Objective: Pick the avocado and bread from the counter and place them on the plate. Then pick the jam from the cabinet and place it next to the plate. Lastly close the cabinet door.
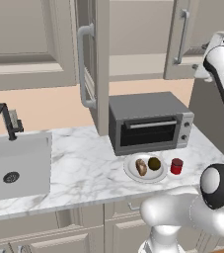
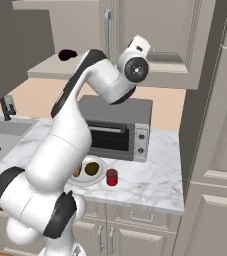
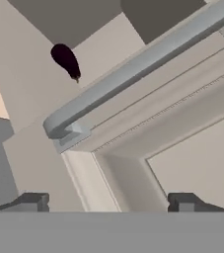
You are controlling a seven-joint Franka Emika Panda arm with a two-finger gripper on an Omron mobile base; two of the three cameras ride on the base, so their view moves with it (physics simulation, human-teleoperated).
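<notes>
Nearby, spread dark gripper (image 3: 108, 200), round grey bar handle (image 3: 143, 66), beige panelled cabinet door (image 3: 182, 148)

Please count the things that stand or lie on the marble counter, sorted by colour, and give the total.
Brown: 1, the bread, on the plate
Dark green: 1, the avocado, on the plate
White: 1, the plate
Red: 1, the jam, beside the plate
Grey: 1, the toaster oven
Total: 5
</notes>
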